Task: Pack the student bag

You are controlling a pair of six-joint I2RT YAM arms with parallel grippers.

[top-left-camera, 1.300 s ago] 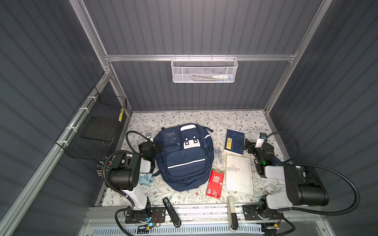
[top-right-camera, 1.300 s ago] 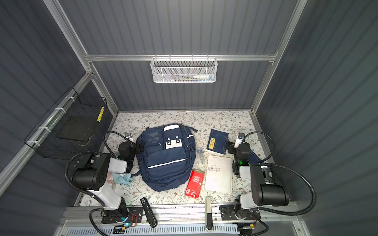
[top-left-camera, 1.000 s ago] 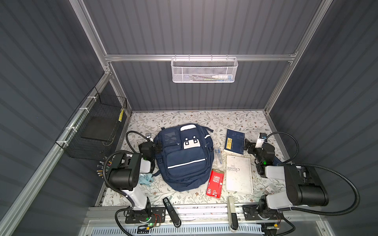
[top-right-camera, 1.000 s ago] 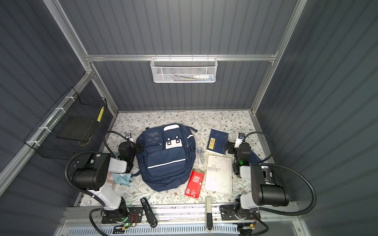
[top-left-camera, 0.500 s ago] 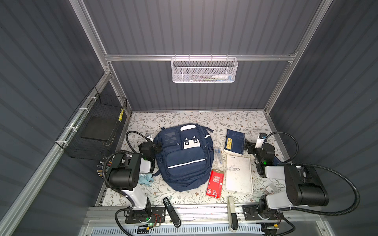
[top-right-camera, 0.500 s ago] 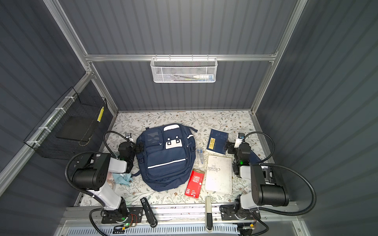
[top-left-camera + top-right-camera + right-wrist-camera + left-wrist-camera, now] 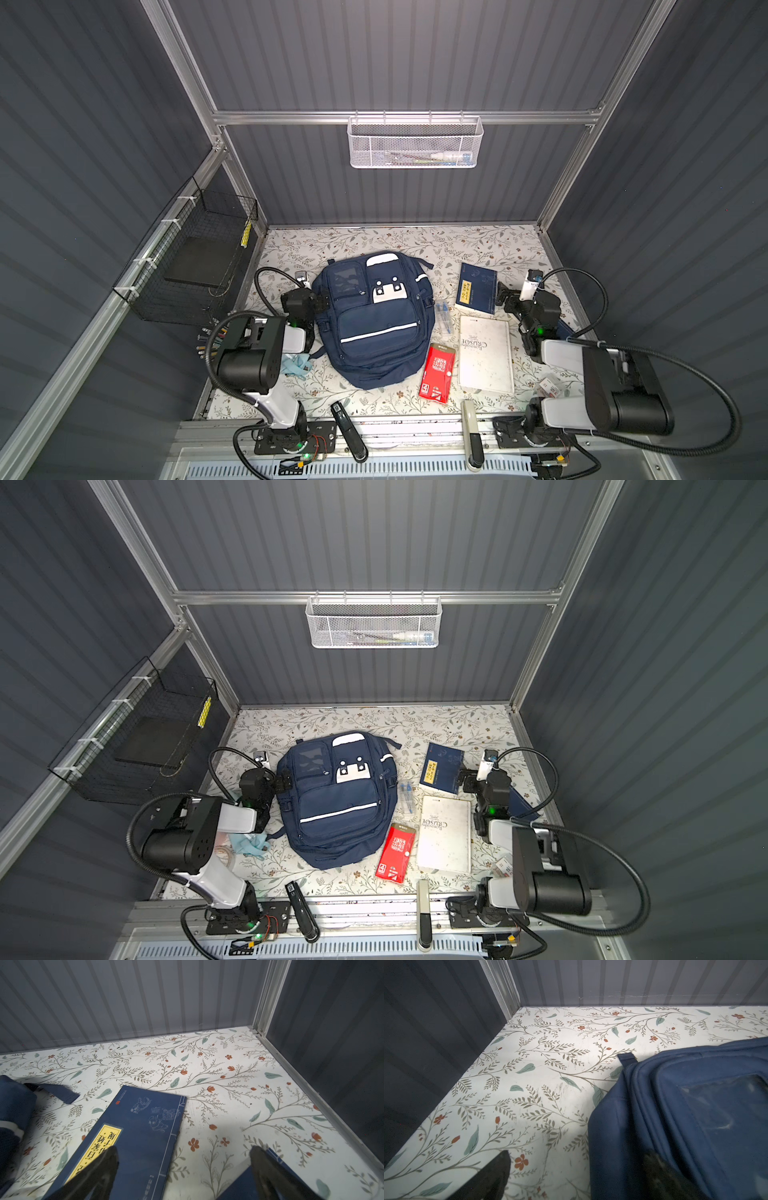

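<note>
– So, the claws first: what are they doing?

– Both stand spread wide and hold nothing. The left gripper sits at the left flank of the student bag. In the left wrist view one finger hangs over the bare table and the other overlaps the navy fabric. Whether it touches the fabric, I cannot tell.

– And the right gripper?

– The right gripper hovers low. One finger is over the corner of the dark blue book with the yellow label, the other over a second blue cover near the side wall.

– What are they up to?

– My reading is that both arms are just setting off for the bag, the right one to its right side. The bag lies flat in the middle of the table, pockets up, with no compartment visibly open. The goods lie flat to its right, within the right arm's reach: pens just beside the bag, then the white book and the red packet. Nothing seems packed yet.

– Anything different from a second ago?

– Yes, the arms have shifted, the right elbow clearly lower in the top views. Bag and books lie exactly as in the earlier top views, and both claws are spread just as wide as they were.
</note>
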